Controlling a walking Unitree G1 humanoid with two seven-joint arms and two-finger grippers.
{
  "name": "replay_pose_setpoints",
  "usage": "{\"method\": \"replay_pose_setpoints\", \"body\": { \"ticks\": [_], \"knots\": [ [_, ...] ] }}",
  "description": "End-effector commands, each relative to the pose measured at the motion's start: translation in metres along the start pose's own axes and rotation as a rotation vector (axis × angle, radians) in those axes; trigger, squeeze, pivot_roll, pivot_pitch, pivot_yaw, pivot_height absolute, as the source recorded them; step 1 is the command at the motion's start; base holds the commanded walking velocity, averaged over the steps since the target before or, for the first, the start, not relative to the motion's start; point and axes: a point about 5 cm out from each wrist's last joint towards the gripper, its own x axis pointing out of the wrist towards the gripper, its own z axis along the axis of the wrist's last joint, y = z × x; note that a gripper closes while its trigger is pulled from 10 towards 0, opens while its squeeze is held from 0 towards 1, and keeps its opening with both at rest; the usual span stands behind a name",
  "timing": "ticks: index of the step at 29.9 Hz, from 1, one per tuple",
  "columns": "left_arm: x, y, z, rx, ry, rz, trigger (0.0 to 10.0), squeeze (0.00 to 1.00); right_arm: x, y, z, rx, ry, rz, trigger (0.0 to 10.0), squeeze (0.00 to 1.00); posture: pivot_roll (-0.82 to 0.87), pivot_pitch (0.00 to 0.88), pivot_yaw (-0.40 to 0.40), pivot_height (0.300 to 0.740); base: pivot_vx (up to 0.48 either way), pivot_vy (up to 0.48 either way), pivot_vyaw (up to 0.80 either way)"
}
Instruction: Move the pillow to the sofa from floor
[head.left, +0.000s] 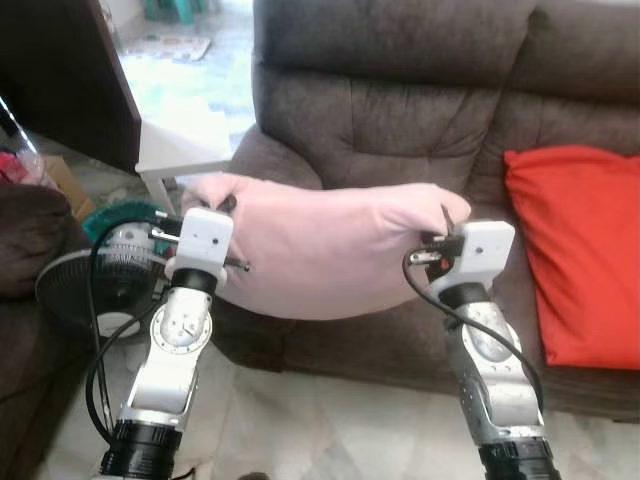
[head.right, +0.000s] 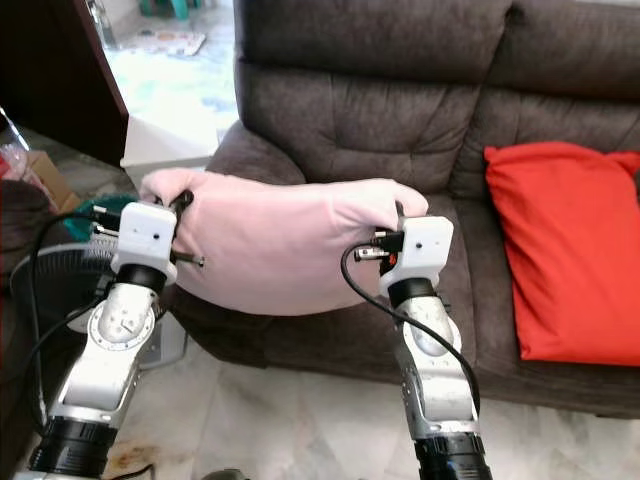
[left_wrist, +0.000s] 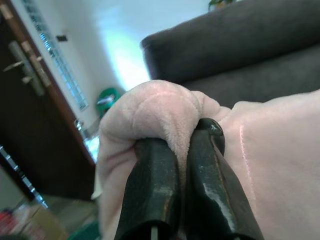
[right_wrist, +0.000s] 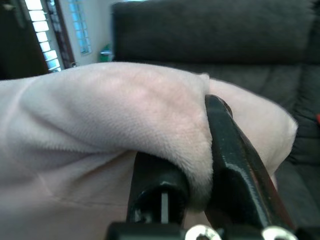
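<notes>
Pinching opposite ends, left gripper and right gripper fingers clamp the soft pink plush pillow, centre frame, level above the dark brown fabric sofa seat.

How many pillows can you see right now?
2. The pink pillow is held up before the sofa, pinched by the left hand and right hand. The red pillow lies on the sofa's right seat.

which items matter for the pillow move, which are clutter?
Job:
pink pillow
brown sofa
left tool, clamped on pillow
right tool, clamped on pillow

Clutter:
red cushion
floor fan
</notes>
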Motion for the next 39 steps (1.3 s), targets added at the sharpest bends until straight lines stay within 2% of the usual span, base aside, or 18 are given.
{"method": "replay_pose_setpoints", "body": {
  "ticks": [1, 18, 23, 30, 39],
  "knots": [
    [0.0037, 0.0005, 0.0113, -0.003, -0.05, 0.004, 10.0, 0.0, -0.0001, -0.0068, 0.0112, 0.003, -0.056, -0.023, 10.0, 0.0, 0.13, 0.094, -0.023, 0.74, 0.285, 0.0, 0.0],
    [0.0052, -0.0013, 0.0115, -0.009, -0.05, -0.007, 10.0, 0.0, 0.0015, -0.004, 0.0148, -0.029, -0.063, 0.0, 10.0, 0.0, 0.13, 0.088, -0.02, 0.74, 0.287, 0.0, 0.0],
    [0.0059, -0.0007, 0.0117, -0.01, -0.051, -0.006, 10.0, 0.0, 0.0012, -0.0007, 0.019, -0.075, -0.088, 0.031, 10.0, 0.0, 0.12, 0.085, -0.02, 0.74, 0.285, 0.0, 0.16],
    [0.0062, -0.0006, 0.0118, -0.009, -0.051, -0.005, 10.0, 0.0, 0.0009, 0.0002, 0.0172, -0.059, -0.073, 0.037, 10.0, 0.0, 0.12, 0.085, -0.021, 0.74, 0.287, 0.0, 0.72],
    [0.0054, -0.0012, 0.0105, -0.013, -0.044, -0.01, 10.0, 0.0, 0.0007, 0.0, 0.0154, -0.043, -0.062, 0.031, 10.0, 0.0, 0.13, 0.091, -0.024, 0.74, 0.286, 0.0, 0.0]
  ]
}}
